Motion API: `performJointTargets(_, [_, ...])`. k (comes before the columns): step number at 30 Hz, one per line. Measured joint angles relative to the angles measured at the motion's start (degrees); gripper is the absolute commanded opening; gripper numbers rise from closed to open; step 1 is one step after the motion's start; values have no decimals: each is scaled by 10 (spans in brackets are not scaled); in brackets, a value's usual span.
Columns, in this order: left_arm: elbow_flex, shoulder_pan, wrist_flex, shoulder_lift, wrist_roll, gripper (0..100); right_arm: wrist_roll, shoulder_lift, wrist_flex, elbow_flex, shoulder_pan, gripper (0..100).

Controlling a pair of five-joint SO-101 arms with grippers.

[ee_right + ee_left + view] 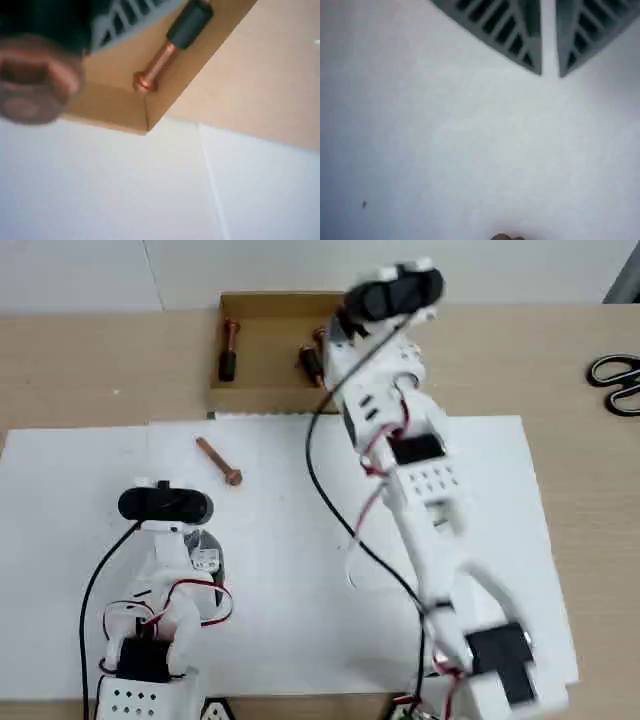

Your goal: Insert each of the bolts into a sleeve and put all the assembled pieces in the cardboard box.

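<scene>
Two arms at a wooden tabletop [90,360] partly covered by a white sheet [280,580]. The cardboard box [262,398] sits at the far edge of the sheet. One assembled piece [229,348], a copper bolt in a black sleeve, lies on the box floor by the wall farthest from the right arm. The right tool [328,345] hangs over the opposite side of the box, pinching a second sleeved bolt [310,360]. In the right wrist view the copper head of that bolt [35,85] sits close to the lens, and the first piece [172,47] lies beyond it inside the box corner. A loose bolt [218,461] lies bare on the sheet between the box and the left arm, well apart from both tools. The left tool [549,70] hovers over plain sheet, its fingers [520,30] nearly pressed together with only a narrow slit and nothing between them. Scissors [615,383] lie on the tabletop beyond the right arm.
</scene>
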Motion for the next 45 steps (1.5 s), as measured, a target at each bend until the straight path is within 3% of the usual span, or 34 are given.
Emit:
performJointTargets(7, [0, 0, 0, 0, 0, 6, -62, 215, -3, -193, 2, 3])
performJointTargets(20, [0, 0, 0, 0, 0, 6, -67, 505, -3, -549, -31, 4])
performJointTargets(34, [0, 0, 0, 0, 0, 6, -12, 573, -3, -621, -62, 9])
performJointTargets(41, [0, 0, 0, 0, 0, 6, -11, 573, 62, -621, -62, 258])
performJointTargets(45, [0, 0, 0, 0, 0, 6, -11, 571, 72, -636, -60, 274])
